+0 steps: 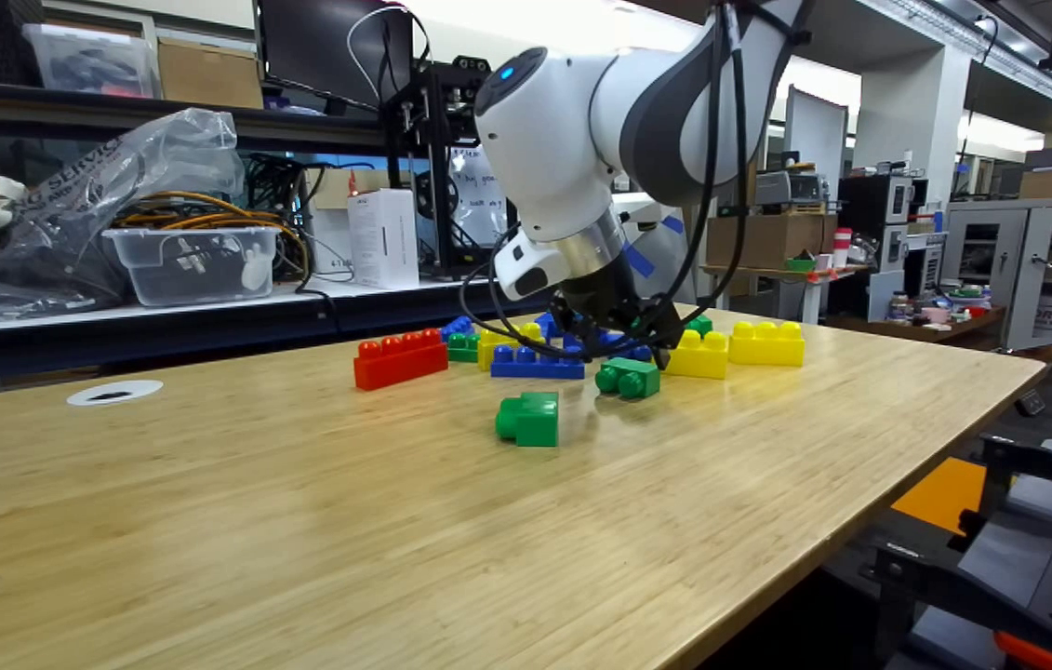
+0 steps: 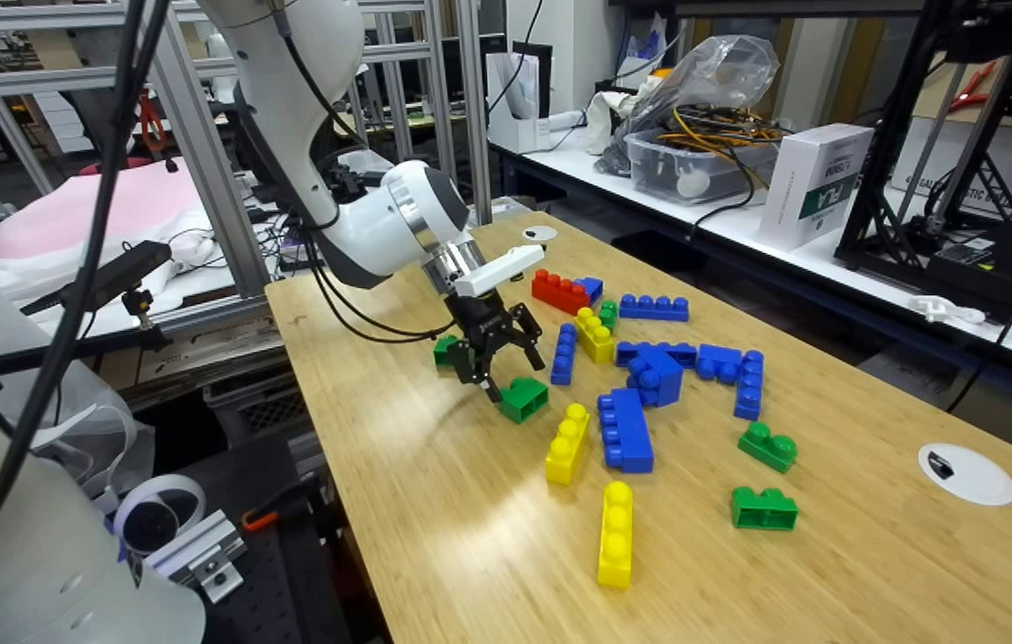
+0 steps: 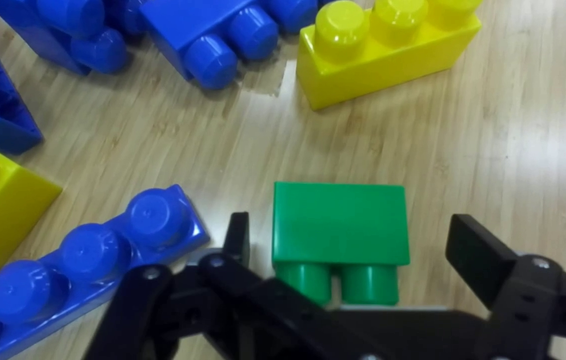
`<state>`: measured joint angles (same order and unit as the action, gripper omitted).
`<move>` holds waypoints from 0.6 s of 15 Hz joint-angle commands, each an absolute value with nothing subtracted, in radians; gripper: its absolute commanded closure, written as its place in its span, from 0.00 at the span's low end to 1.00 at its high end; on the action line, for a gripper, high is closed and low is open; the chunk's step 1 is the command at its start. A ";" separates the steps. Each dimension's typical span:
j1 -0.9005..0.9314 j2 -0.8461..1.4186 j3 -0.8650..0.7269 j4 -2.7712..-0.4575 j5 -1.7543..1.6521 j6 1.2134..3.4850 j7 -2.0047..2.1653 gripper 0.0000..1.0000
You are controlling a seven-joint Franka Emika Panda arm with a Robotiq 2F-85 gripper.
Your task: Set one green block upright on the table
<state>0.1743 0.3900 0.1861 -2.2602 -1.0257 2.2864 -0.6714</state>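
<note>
We see the table (image 1: pixel 256 521) spread across the lower half of the frame in an exterior view. The arm (image 1: pixel 544 149) leans down from the upper right of that frame. Its claw (image 3: pixel 351 239), in the wrist view, has its fingers (image 3: pixel 238 235) well apart, with nothing clamped. A long blue brick (image 3: pixel 93 267) lies at the lower left there, and a yellow brick (image 3: pixel 383 65) sits at the top, right of centre.

Smaller again, we find the green block (image 3: pixel 340 222) low and right of centre, between the fingers, a flat side up and its studs toward the bottom; the table shows on either side of it.

As we judge it, only the lining-up is done: the block lies on its side. We think closing on it, raising it, tipping it studs up, setting it down and letting go are all left.
</note>
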 commanded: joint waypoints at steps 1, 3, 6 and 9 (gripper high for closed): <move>0.159 0.407 0.182 -2.260 -1.052 2.324 -0.652 0.00; 0.156 0.416 0.180 -2.258 -1.052 2.327 -0.652 0.00; 0.156 0.422 0.178 -2.257 -1.053 2.331 -0.651 0.00; 0.158 0.425 0.177 -2.255 -1.053 2.337 -0.652 0.00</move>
